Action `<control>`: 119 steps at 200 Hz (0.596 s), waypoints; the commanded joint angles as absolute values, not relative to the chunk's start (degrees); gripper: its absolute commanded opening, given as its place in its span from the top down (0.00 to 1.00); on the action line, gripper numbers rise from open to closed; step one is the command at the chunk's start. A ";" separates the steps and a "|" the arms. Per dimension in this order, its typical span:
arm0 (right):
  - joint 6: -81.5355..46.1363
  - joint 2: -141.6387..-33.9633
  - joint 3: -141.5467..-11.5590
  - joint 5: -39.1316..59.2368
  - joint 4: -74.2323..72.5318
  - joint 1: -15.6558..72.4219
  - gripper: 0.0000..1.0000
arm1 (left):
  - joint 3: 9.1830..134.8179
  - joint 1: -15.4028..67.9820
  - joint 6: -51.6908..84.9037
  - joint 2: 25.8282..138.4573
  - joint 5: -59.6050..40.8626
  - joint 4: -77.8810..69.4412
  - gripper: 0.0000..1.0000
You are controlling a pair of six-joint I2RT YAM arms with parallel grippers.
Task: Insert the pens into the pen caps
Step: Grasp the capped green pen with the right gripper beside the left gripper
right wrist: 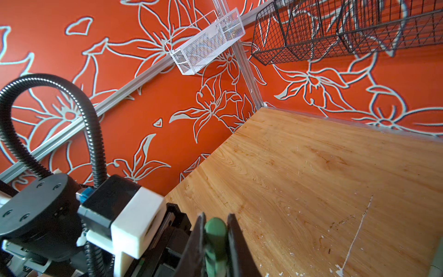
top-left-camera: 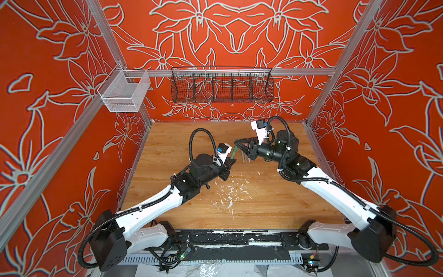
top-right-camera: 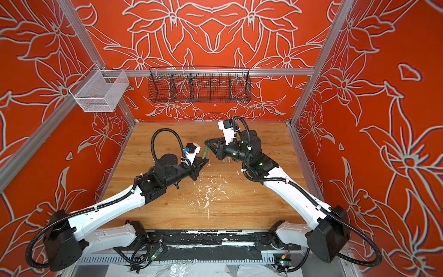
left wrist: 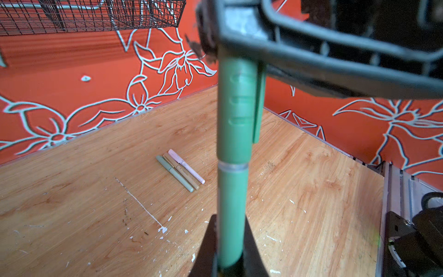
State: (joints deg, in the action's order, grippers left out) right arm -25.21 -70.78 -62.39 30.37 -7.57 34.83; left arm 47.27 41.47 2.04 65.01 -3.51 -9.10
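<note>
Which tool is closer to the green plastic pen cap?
Right. The right tool clamps the green plastic pen cap; the left tool holds the green pen barrel, off the cap.

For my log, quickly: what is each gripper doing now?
Left gripper: shut on the dark green pen.
Right gripper: shut on the dark green cap.

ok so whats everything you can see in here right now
dark green pen: 1, dark green, held in mid-air
dark green cap: 1, dark green, on that pen's end
capped pens: 3, light green, tan, pale pink, side by side on the table
black wire basket: 1, black, on the back rail
white mesh basket: 1, white, on the left side rail
paint flecks: many, white, on the table
table: 1, light wood, under everything
left gripper: 1, black, shut on the pen
right gripper: 1, black, shut on the cap
</note>
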 commanded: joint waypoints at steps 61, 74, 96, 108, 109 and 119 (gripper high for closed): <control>-21.24 -72.55 -56.71 33.51 -1.69 37.60 1.00 | 59.45 39.60 -0.81 67.28 -1.10 -19.42 1.00; -20.77 -72.92 -56.02 32.97 -1.67 37.92 1.00 | 60.78 39.25 -0.98 67.82 -1.23 -19.74 1.00; -20.52 -73.51 -54.59 32.27 -2.02 38.62 1.00 | 62.71 38.60 -0.74 68.67 -1.49 -20.29 1.00; -20.24 -73.67 -53.74 31.69 -2.11 38.89 1.00 | 63.48 38.20 -0.38 68.83 -1.62 -20.63 1.00; -20.23 -73.71 -53.72 31.67 -2.11 38.91 1.00 | 63.56 38.17 -0.32 68.83 -1.65 -20.73 1.00; -20.09 -73.99 -53.11 31.39 -2.24 39.02 1.00 | 64.06 37.84 -0.05 68.96 -1.92 -21.15 1.00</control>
